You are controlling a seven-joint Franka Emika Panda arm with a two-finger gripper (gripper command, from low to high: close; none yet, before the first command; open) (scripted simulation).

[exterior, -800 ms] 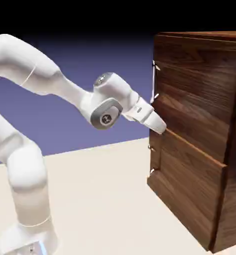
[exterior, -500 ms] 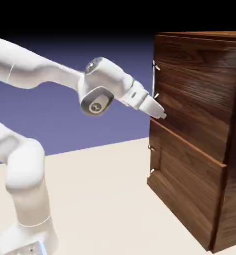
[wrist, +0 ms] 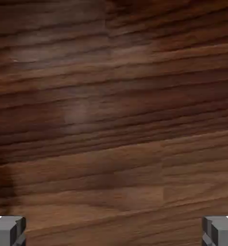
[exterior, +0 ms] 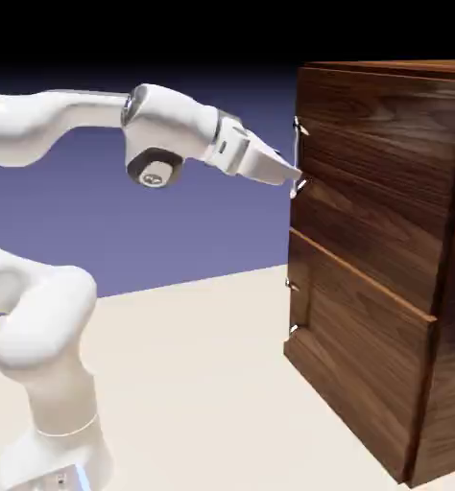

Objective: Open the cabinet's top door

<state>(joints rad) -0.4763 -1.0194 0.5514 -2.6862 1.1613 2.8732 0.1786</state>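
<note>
The dark walnut cabinet (exterior: 385, 259) stands at the exterior view's right. Its top door (exterior: 380, 182) is the larger upper panel, flush with the cabinet, with a thin silver bar handle (exterior: 297, 153) at its left edge. My gripper (exterior: 294, 176) points right at the lower part of that handle, its tip touching or nearly touching the door's edge. In the hand view, walnut grain of the top door (wrist: 114, 110) fills the frame. The two grey fingertips (wrist: 7, 230) sit far apart in the bottom corners with nothing between them, so the gripper (wrist: 114, 231) is open. The handle does not show there.
The lower, shorter door (exterior: 356, 355) with its own small handle (exterior: 292, 307) sits below, closed. The pale table top (exterior: 203, 384) stretches in front of the cabinet. My white arm (exterior: 49, 316) rises at the exterior view's left.
My hand has risen from the seam between the two doors up to the top door's handle. The arm's upper link has levelled out. Both doors stay closed.
</note>
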